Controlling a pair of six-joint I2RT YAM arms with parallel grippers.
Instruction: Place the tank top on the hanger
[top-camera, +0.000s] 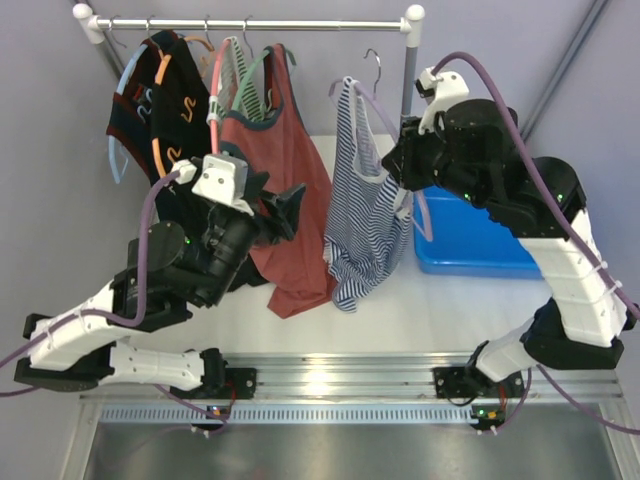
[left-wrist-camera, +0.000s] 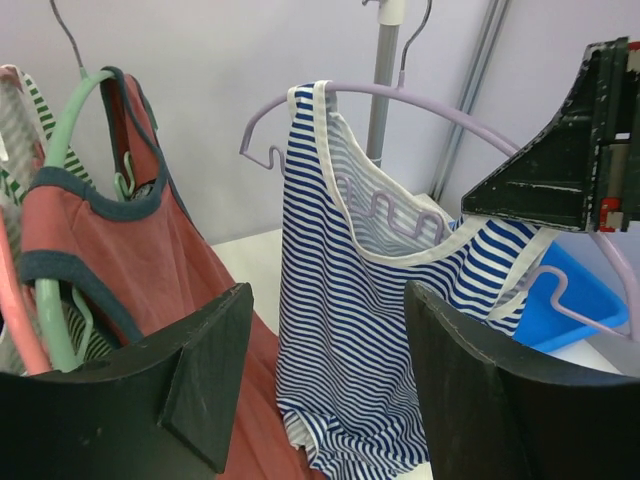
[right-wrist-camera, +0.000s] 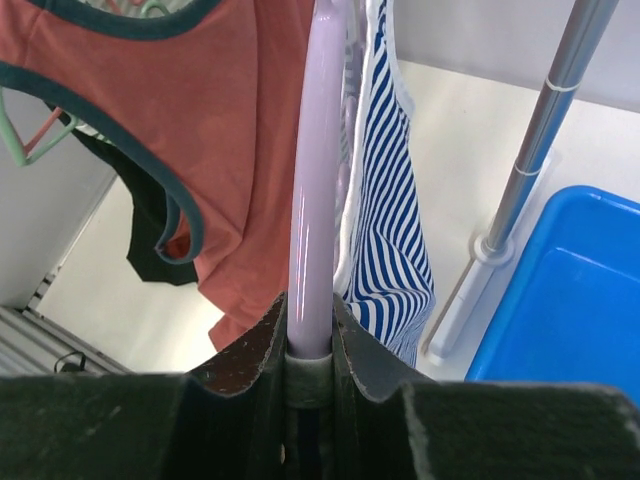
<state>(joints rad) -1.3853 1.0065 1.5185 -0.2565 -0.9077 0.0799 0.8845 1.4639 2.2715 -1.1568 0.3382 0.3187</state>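
Between the right gripper's (right-wrist-camera: 310, 350) clamped jaws sits the hanger's (right-wrist-camera: 312, 180) end, steadying it while the left gripper (left-wrist-camera: 330, 345) gapes empty before the tank top (left-wrist-camera: 400, 290).

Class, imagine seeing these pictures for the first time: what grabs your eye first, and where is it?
The navy-and-white striped tank top draws the eye first, draped on a lilac hanger mid-scene, beside a rust-red top. The right gripper has its jaws shut on the hanger's end; the left gripper is open before the stripes.
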